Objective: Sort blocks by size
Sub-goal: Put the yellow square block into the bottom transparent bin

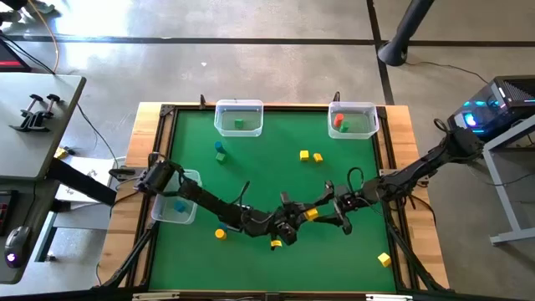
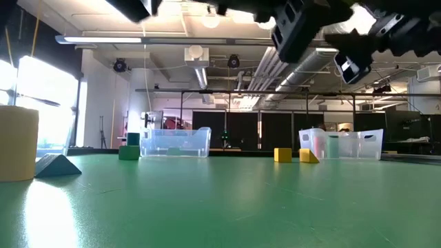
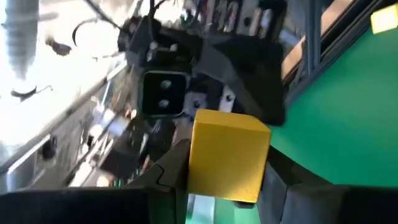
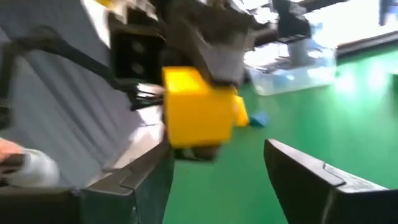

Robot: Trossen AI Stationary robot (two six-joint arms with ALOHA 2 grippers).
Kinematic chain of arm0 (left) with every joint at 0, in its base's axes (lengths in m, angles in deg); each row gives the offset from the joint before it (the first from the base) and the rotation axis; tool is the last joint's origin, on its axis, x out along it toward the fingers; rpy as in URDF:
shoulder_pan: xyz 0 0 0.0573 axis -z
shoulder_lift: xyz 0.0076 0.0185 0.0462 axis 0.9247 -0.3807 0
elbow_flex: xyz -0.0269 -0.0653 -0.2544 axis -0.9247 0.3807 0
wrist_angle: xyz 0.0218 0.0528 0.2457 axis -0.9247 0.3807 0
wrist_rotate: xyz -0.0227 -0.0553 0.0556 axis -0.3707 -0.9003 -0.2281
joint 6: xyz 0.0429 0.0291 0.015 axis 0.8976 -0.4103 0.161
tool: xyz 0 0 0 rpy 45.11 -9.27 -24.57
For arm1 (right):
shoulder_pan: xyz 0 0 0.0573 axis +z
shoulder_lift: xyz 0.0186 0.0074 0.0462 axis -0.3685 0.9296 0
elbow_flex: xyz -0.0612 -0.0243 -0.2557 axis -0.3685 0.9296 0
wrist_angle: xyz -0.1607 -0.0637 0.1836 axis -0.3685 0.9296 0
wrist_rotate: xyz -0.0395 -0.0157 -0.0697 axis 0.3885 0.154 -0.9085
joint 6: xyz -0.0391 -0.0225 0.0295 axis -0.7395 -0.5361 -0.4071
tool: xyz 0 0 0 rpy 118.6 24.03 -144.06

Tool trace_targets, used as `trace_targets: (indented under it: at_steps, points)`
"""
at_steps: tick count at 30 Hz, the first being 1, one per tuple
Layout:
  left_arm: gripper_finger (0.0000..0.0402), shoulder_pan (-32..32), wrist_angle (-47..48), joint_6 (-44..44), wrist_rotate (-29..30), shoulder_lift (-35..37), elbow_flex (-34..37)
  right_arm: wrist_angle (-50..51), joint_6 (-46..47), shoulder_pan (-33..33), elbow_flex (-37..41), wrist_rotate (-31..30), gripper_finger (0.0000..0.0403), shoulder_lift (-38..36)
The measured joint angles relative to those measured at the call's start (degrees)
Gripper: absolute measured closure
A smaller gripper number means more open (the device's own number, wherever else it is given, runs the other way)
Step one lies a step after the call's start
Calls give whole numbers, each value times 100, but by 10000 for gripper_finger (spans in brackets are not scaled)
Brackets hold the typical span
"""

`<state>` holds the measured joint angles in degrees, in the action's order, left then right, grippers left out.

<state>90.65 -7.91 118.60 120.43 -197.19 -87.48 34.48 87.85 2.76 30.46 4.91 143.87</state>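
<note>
handover above table (image 1: 251,159) at 6 o'clock | yellow block (image 3: 227,155) clamped in left jaws | right jaws spread, released | risk: thin grip, block slips and drops

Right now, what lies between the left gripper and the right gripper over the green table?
A yellow cube block, clamped in the left gripper; the right gripper stands open beside it. The high view shows it.

Yellow cylinder block (image 2: 17,142): cut off by the low view's left edge.
Clear plastic bin at the table's left side (image 1: 178,208): partly covered by the left arm in the high view.
Yellow cube block (image 4: 196,107): blurred in the right wrist view, its underside hidden.
</note>
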Motion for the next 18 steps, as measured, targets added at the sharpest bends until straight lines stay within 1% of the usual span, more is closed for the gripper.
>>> trace_targets:
  at_steps: [2, 4, 6, 9, 11, 13, 15, 18]
  points:
    - [296, 51, 443, -276, 269, 156, 0, 216, 1, -4, 2, -364, 155, 2]
    - [296, 104, 1004, -734, 501, 359, -2, 460, 27, -4, 2, -875, 154, 4]
    - [296, 157, 1761, -1367, 691, 592, -2, 694, 166, -4, 2, -1315, 154, 4]
    - [296, 221, 3141, -2624, 1069, 977, -4, 937, 349, -4, 7, -1627, 154, 4]
    - [296, 262, 4282, -3686, 1335, 1256, -9, 976, 393, -2, 7, -1635, 154, 4]
    - [296, 323, 5612, -4985, 1571, 1532, -9, 984, 391, 0, 7, -1632, 154, 4]
    - [296, 391, 7114, -6502, 1627, 1807, -9, 984, 347, 0, 7, -1630, 154, 4]
    - [296, 578, 9405, -9053, 1593, 2126, -8, 982, 248, 0, 7, -1628, 153, 4]
